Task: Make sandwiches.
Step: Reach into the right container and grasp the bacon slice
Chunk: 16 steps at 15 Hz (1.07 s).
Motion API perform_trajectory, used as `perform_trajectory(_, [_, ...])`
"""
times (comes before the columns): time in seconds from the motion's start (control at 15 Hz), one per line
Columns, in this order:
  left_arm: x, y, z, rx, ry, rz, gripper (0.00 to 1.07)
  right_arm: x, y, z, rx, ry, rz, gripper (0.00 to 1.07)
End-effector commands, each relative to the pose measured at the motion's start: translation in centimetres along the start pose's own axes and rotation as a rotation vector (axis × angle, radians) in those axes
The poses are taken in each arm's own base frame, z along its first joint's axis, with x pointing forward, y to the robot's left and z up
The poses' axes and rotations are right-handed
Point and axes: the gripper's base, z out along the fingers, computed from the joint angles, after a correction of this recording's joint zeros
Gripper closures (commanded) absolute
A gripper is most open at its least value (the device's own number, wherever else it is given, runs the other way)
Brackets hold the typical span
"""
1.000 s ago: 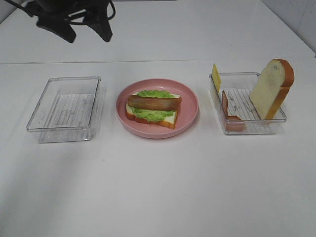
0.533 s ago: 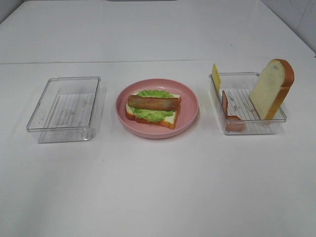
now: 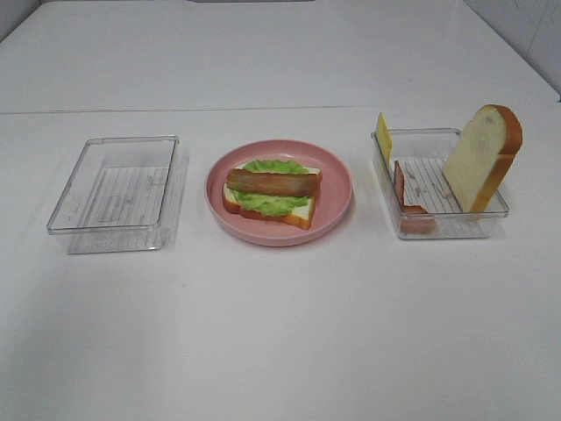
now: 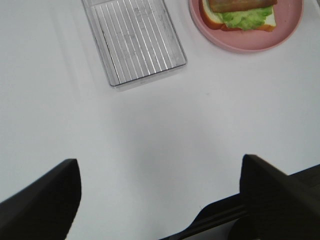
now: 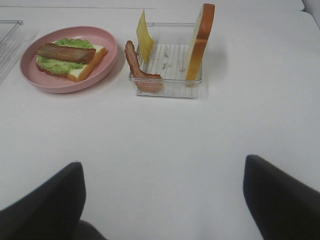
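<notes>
Fingers of the left gripper are showing dark at the near edge of the left wrist view, standing wide apart and gripping nothing, with white table lying between them. The right gripper is hanging the same way in its own view, jaws spread wide and holding nothing. Beyond them, in the high view, three things are sitting in a row across the middle of the table. On the left, a clear plastic tray is showing its ribbed floor. Near it, in the middle, a round pink plate is carrying the half-built sandwich: a white bread slice with orange-brown crust is lying flat, ruffled green lettuce is covering it, and a reddish-brown bacon strip is lying across the top. On the right, near the plate but not touching it, a second clear tray is holding the other pieces. A second bacon strip is leaning at its near left corner. A thin yellow cheese slice is standing on edge at its far left corner, though I cannot tell whether inside or just outside the wall. A second bread slice is standing upright, tilting against the right side. Farther back the table is running on, white, to its far edge.
</notes>
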Motion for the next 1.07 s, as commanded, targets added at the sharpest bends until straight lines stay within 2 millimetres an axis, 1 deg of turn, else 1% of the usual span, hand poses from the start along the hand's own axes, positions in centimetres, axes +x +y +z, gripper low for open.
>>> perform_trajectory(0.07, [4.1, 0.4, -0.8, 0.007, -0.074, -0.002, 0.25, 0.0, 0.0, -0.1, 0.006, -0.019, -0.012, 0.27])
perform_trajectory(0.2, [7.7, 0.7, -1.6, 0.013, -0.165, 0.027, 0.25, 0.0, 0.0, -0.1, 0.006, -0.019, -0.012, 0.27])
perform_trajectory(0.27, [8.7, 0.8, -1.8, 0.013, -0.186, 0.038, 0.25, 0.0, 0.0, -0.1, 0.006, -0.019, -0.012, 0.27])
perform_trajectory(0.4, [12.2, 1.1, -2.4, 0.017, -0.261, 0.058, 0.25, 0.0, 0.0, -0.1, 0.006, -0.019, -0.012, 0.27])
perform_trajectory(0.53, [15.5, 1.4, -3.1, 0.018, -0.372, 0.100, 0.25, 0.0, -0.1, -0.1, 0.016, -0.018, -0.016, 0.27])
perform_trajectory(0.67, [17.9, 1.6, -3.4, 0.021, -0.461, 0.110, 0.25, 0.0, -0.1, -0.1, 0.019, -0.018, -0.018, 0.27])
perform_trajectory(0.8, [19.6, 1.7, -3.5, 0.022, -0.535, 0.125, 0.25, -0.2, -0.1, 0.0, 0.020, -0.015, -0.017, 0.27])
perform_trajectory(0.87, [20.5, 1.8, -3.4, 0.021, -0.572, 0.130, 0.25, -0.9, -0.2, 0.3, 0.012, 0.006, -0.011, 0.27])
perform_trajectory(1.0, [20.5, 1.8, -2.9, 0.023, -0.546, 0.128, 0.25, -2.6, -0.3, 1.3, 0.000, 0.019, 0.004, 0.27])
perform_trajectory(1.07, [20.5, 1.9, -2.8, 0.018, -0.543, 0.129, 0.25, -3.5, -0.4, 2.2, -0.012, 0.030, 0.019, 0.27])
